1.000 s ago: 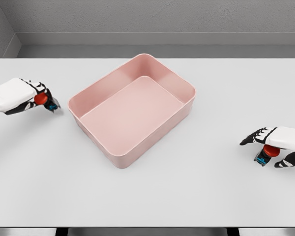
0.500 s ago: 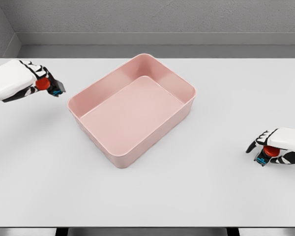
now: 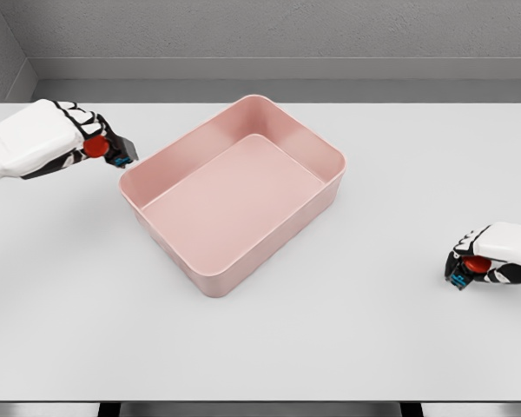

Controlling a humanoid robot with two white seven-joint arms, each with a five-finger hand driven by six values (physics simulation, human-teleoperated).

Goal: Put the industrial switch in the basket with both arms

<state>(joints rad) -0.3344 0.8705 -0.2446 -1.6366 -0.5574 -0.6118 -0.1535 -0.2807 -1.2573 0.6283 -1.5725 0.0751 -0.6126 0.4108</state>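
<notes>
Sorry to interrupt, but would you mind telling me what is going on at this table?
A two-armed robot is putting switches into a pink basket in the middle of a white table. The left hand holds a red-buttoned industrial switch above the table, close to the basket's left corner. The right hand is closed on a second switch low at the table's right edge. Nothing is in the basket yet.

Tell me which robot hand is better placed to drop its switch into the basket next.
Left. The left robot hand holds its switch raised right beside the basket rim; the right robot hand grips its switch far away, low by the table.
</notes>
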